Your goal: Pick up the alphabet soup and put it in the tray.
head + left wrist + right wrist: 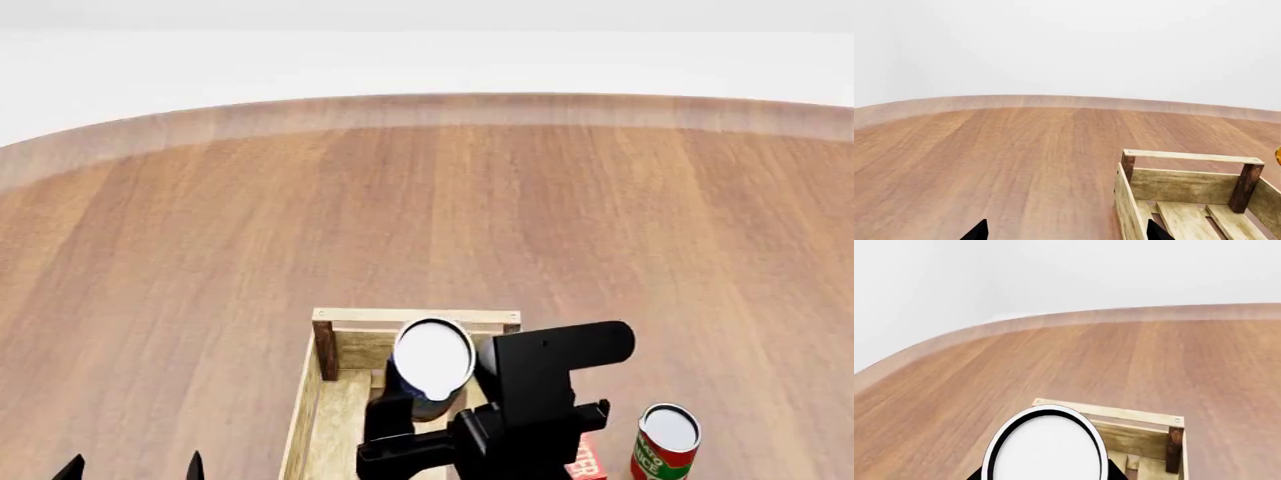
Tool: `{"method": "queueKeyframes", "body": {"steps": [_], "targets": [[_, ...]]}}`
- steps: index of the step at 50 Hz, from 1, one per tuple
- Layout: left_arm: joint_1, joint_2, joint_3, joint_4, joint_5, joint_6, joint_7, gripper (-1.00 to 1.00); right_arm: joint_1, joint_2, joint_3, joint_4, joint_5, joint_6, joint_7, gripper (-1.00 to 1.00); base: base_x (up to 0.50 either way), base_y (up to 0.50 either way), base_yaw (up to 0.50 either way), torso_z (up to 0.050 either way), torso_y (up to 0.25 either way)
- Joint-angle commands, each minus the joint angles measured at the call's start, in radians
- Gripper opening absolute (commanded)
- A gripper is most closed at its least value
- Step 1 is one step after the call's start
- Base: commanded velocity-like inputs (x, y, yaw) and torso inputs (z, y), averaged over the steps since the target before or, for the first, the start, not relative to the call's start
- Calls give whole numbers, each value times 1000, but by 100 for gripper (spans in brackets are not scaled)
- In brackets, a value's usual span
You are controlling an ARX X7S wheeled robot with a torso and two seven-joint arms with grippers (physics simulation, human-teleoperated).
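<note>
The alphabet soup [434, 358] shows mostly as its pale round lid, with a little dark side below it. My right gripper [416, 415] is shut on the can and holds it upright over the far end of the tray [414, 318], a light-wood slatted crate with dark corner posts. In the right wrist view the lid of the alphabet soup [1044, 450] fills the space between the black fingertips, and the tray [1121, 415] lies beneath. My left gripper [131, 468] is open and holds nothing, to the left of the tray [1184, 185]. In its own wrist view the left gripper [1067, 235] hangs over bare wood.
A red-and-green can [665, 445] stands upright right of the tray, with a red box [585, 466] partly hidden behind my right arm. The brown wooden table [427, 200] stretches away to a curved far edge.
</note>
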Motion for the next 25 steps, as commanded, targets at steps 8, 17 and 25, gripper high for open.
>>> {"method": "queueKeyframes", "body": {"steps": [8, 17, 25], "targets": [[-2, -4, 6, -1, -3, 3, -4, 100, 8, -52, -39, 137, -67, -109, -61, -100, 0, 0, 0, 0, 1], [-2, -6, 8, 0, -6, 5, -4, 100, 11, -68, -53, 203, -81, -140, -82, -100, 0, 0, 0, 0, 0], [-2, -8, 9, 2, -9, 5, -7, 100, 18, -86, -73, 271, -101, -173, -100, -100, 0, 0, 0, 1, 1]]}}
